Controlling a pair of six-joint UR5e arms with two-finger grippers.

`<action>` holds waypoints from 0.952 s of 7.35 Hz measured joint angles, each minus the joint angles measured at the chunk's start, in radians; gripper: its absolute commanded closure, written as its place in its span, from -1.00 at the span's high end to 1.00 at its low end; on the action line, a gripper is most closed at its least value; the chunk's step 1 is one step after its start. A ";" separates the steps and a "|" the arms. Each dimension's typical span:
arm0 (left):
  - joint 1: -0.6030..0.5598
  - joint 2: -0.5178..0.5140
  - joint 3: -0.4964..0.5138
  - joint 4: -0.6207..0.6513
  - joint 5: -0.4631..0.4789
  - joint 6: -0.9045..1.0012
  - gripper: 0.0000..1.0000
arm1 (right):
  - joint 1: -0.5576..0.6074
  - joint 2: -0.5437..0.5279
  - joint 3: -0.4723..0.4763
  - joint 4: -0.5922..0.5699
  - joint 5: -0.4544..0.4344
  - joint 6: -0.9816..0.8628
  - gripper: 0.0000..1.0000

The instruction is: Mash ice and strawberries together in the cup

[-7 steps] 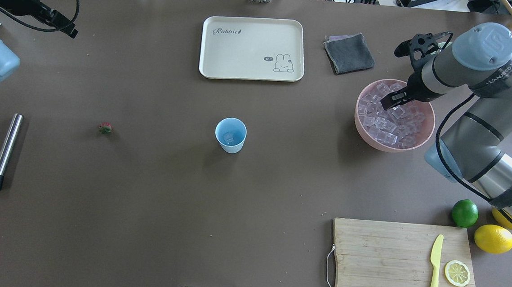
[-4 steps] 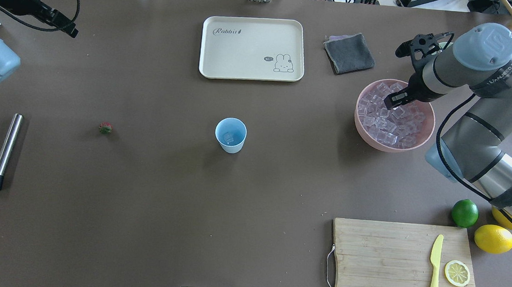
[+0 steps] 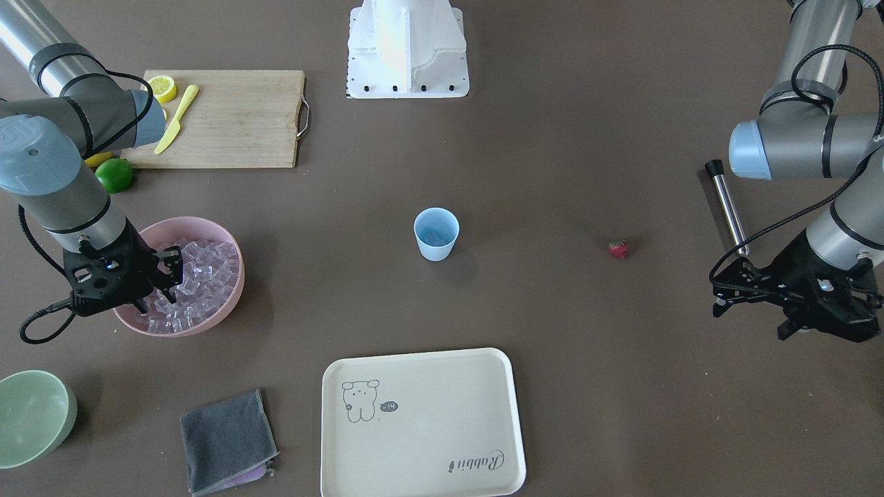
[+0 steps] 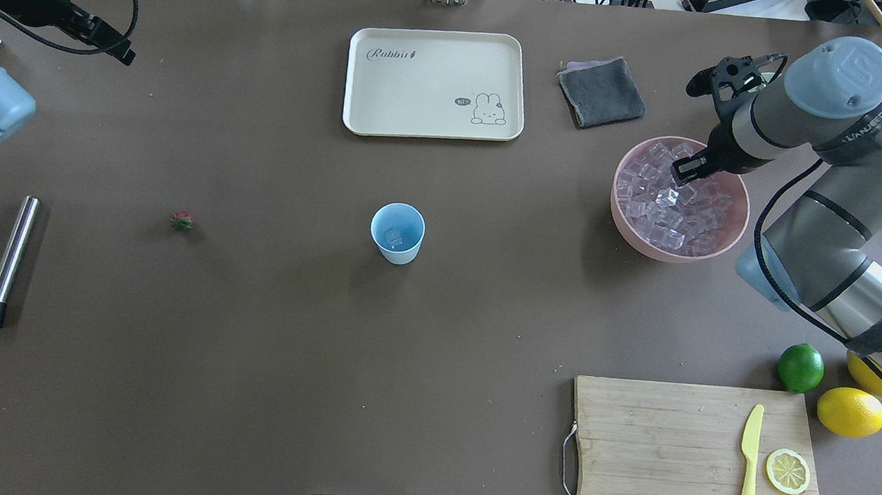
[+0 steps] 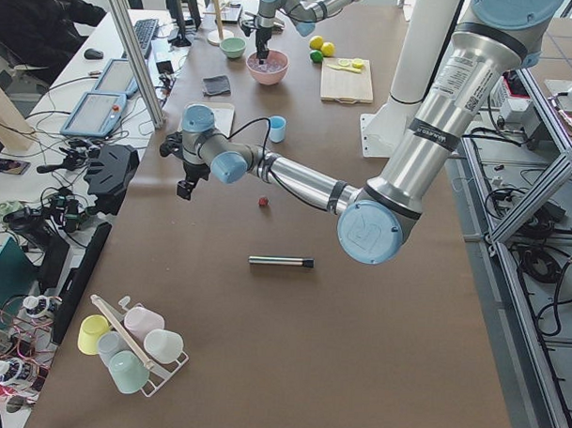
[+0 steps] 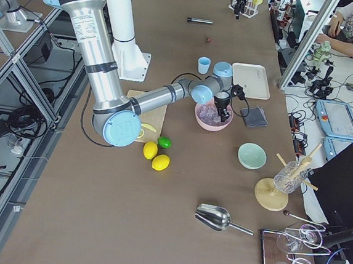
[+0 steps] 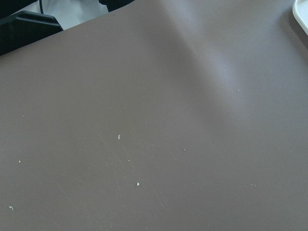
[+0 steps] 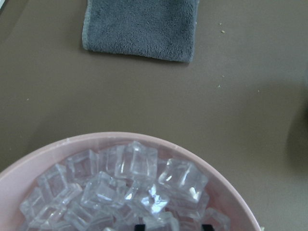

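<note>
Black-fingered, the right gripper (image 4: 685, 170) dips into the ice (image 4: 665, 213) heaped in the pink bowl (image 4: 673, 257). Its tips stand apart around a cube, but I cannot tell whether they pinch it. Seen from overhead, the cup (image 4: 397, 233), with one cube inside, stands well apart near nine o'clock. The left gripper (image 3: 717, 291) hangs released and empty. The strawberry (image 4: 181, 221) lies at its five o'clock, the steel muddler (image 4: 9, 260) at its seven. I judge the task barely begun: more ice, the berry and the mashing are left.

We see glassy, wet-glossy ice (image 8: 139, 183) in a smooth, matt pink bowl (image 4: 673, 256). Beyond the bowl lies a fuzzy grey cloth (image 8: 139, 29). The table (image 7: 144, 120) is matt brown and faintly scratched. The board (image 4: 660, 449) is pale wood, and the rod (image 4: 12, 248) is brushed metal.
</note>
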 measured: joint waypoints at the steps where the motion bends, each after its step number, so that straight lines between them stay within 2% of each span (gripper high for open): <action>1: 0.000 0.000 0.000 0.000 0.000 0.000 0.95 | 0.001 0.000 -0.002 0.000 0.000 0.002 -0.09; 4: 0.001 0.003 -0.003 -0.003 0.000 0.000 0.95 | 0.001 -0.002 0.002 0.001 0.000 0.009 -0.31; 7: 0.001 0.005 -0.002 -0.005 0.000 0.000 0.95 | 0.001 -0.003 0.018 0.001 0.002 0.017 -0.77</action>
